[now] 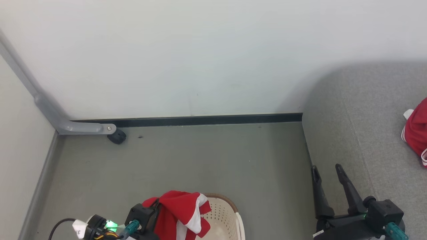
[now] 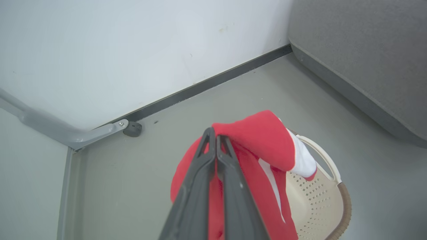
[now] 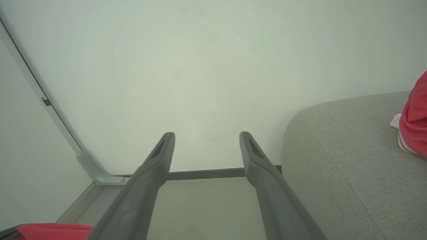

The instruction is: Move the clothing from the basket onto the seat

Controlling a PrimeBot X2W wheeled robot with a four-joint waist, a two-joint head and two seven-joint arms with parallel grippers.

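The floor [image 1: 200, 166] is plain grey-green, and sitting right on it is the cream basket [image 1: 223, 213], down at the bottom edge of the head view. There's also a little black caster [image 1: 117, 136] under a grey metal leg [image 1: 83, 127] over in the left corner. The big grey woven seat [image 1: 360, 126] stands on the floor at the right, and on top of it, way over at the right edge, lies a bunched-up bit of red clothing [image 1: 417, 131] with white trim.

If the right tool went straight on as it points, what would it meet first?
Most likely the white wall, above the dark skirting; nothing shows between it and the right tool. The seat lies aside, though depth is unclear.
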